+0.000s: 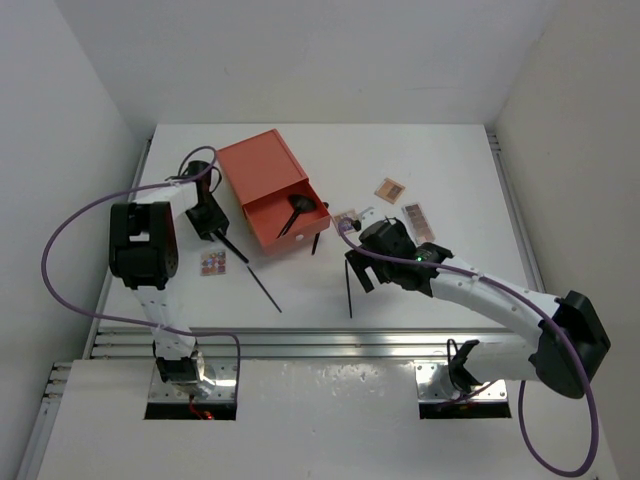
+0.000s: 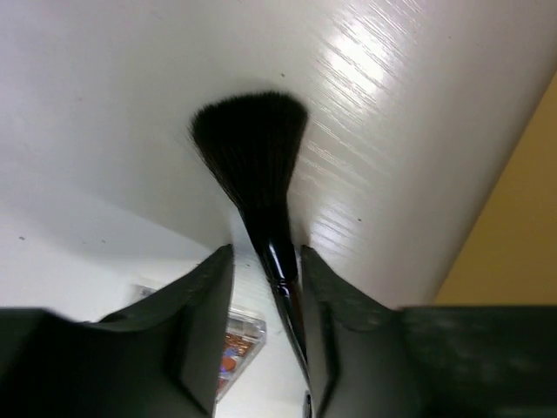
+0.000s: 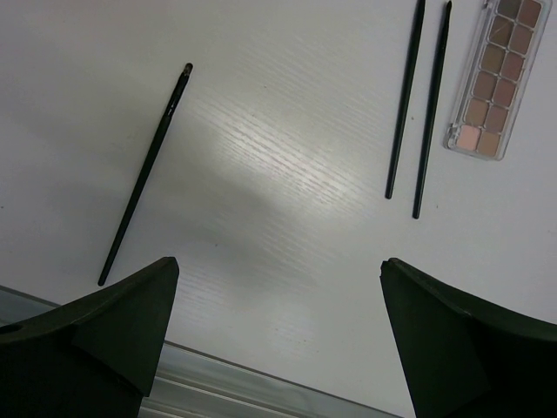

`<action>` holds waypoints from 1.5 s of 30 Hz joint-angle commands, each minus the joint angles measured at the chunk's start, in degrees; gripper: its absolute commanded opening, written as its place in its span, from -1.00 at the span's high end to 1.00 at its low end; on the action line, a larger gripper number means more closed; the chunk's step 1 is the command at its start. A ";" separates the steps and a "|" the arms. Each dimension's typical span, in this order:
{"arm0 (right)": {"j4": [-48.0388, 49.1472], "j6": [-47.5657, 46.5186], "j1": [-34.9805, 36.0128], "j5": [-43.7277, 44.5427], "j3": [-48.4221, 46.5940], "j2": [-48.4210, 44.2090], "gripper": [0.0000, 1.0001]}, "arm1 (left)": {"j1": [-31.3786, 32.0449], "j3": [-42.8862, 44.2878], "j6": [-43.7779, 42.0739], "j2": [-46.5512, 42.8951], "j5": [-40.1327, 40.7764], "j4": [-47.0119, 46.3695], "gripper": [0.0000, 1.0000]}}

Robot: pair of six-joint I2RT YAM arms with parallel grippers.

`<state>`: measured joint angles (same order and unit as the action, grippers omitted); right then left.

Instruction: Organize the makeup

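Note:
My left gripper (image 1: pixel 207 218) straddles the handle of a black brush with a flared head (image 2: pixel 252 148), just left of the orange-red box (image 1: pixel 262 170). Its jaws stand narrowly apart; the handle lies against the right finger (image 2: pixel 318 296), with a gap on its left. A multicoloured palette (image 1: pixel 212 262) lies beside it and shows in the left wrist view (image 2: pixel 235 344). My right gripper (image 1: pixel 358 270) is wide open and empty above the table. Below it lie thin black sticks (image 3: pixel 144 174) (image 3: pixel 405 96) (image 3: pixel 431 109) and a pink-brown palette (image 3: pixel 496 78).
The box's drawer (image 1: pixel 285 225) is open and holds another flared brush (image 1: pixel 297 208). Thin sticks lie on the table (image 1: pixel 262 285) (image 1: pixel 350 290). Pink-brown palettes (image 1: pixel 390 188) (image 1: pixel 418 221) (image 1: pixel 345 217) lie right of the box. A metal rail (image 1: pixel 320 345) runs along the near edge.

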<state>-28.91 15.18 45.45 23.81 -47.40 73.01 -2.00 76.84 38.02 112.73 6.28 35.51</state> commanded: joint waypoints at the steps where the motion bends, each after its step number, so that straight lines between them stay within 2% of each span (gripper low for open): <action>1: -0.10 0.55 -0.19 1.76 -1.56 -1.82 -1.00 | -1.69 1.03 0.92 1.62 0.40 -0.44 0.19; 2: -0.10 0.55 -1.14 1.94 -1.56 -1.82 -1.00 | -2.47 1.03 0.92 1.62 0.40 -0.44 0.32; 7: -0.10 0.55 -0.19 2.38 -1.56 -1.82 -1.00 | -5.02 1.03 1.53 2.15 -0.13 -0.44 0.61; 13: -0.01 0.55 -0.10 2.03 -1.65 -1.73 -1.00 | -7.57 3.49 1.53 1.62 -5.56 -0.44 1.00; 18: -0.45 0.55 -0.19 2.03 -1.74 -2.17 -1.00 | -8.20 7.61 -3.12 -3.38 -11.55 0.09 1.00; 20: -0.36 0.55 -0.27 2.03 -1.39 -2.26 -1.00 | -7.67 9.55 -5.84 -6.71 -10.60 0.09 1.00; 21: -0.36 0.38 -0.19 2.03 -1.12 -2.35 -1.00 | -7.15 10.86 -9.68 -7.77 -6.94 0.09 1.00; 26: 0.34 0.38 -0.19 1.50 -0.50 -2.52 -1.00 | 1.28 14.66 -25.51 -17.79 3.55 -8.40 1.00; 29: 0.52 0.38 -0.19 1.15 -0.42 -2.26 -1.00 | 5.68 18.84 -33.35 -22.02 0.67 -8.62 1.00; 31: 0.78 0.46 -0.27 0.89 -0.15 -2.26 -1.00 | 9.71 25.34 -37.65 -21.15 -1.27 -4.85 1.00; 33: 1.22 0.46 -0.19 0.62 -0.15 -2.26 -1.00 | 13.41 27.22 -41.16 -20.45 -1.98 -0.36 1.00; 34: 1.31 0.38 -0.10 0.27 0.02 -2.26 -1.00 | 17.17 27.22 -41.18 -20.44 -3.80 0.43 1.00; 38: 1.22 0.38 -0.19 0.18 0.02 -2.09 -1.00 | 24.49 24.68 -41.80 -19.30 -6.81 1.06 1.00; 45: -0.01 1.08 -0.28 0.97 0.72 -3.49 -1.00 | 31.97 19.67 -43.03 -14.90 -1.55 1.06 1.00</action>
<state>-29.06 15.22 45.15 24.01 -47.24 71.72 28.62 98.10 -3.27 97.89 2.13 35.05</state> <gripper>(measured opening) 0.996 0.226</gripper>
